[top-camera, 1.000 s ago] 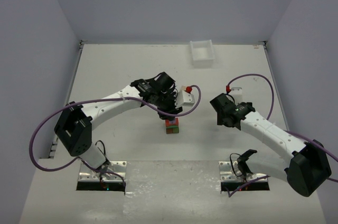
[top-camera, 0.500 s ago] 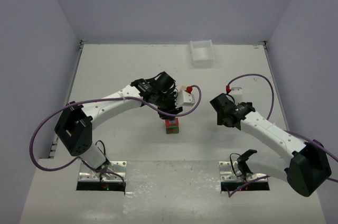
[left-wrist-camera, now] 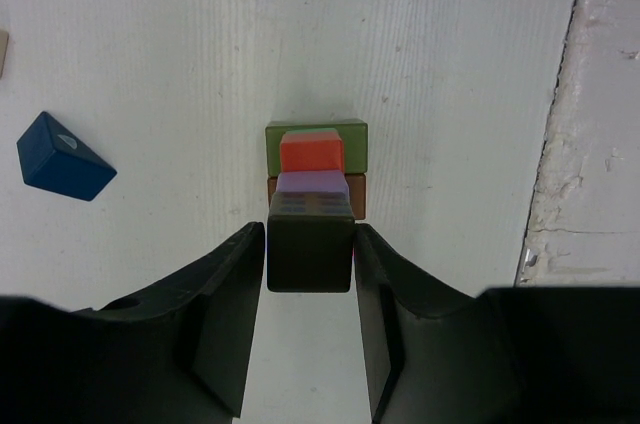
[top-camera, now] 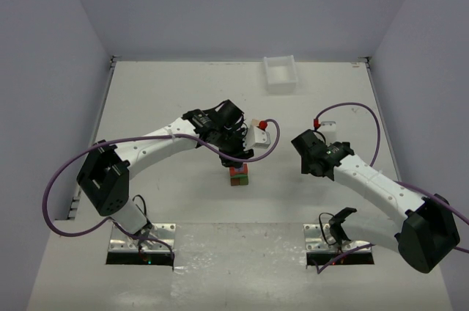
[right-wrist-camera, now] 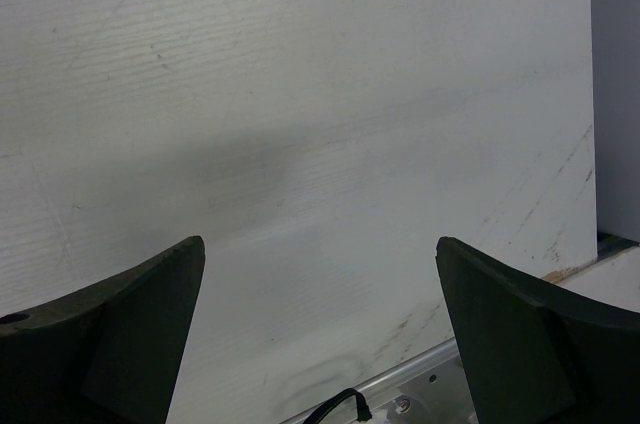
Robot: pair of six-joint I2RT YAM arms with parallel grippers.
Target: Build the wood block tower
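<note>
I'm seeing 2 arms, each trailing 1 cable, and 1 tray. 7 blocks are showing: 1 green, 1 brown, 1 red-orange, 1 purple, 1 olive, 1 blue wedge, 1 beige sliver barely showing.

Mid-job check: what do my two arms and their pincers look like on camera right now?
Both the left arm and right arm have white links with black joint housings; a purple cable loops along each. The left pincer and right pincer have matte black fingers.

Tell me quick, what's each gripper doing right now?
Left gripper: opening at the dark olive block.
Right gripper: open, holding nothing.
</note>
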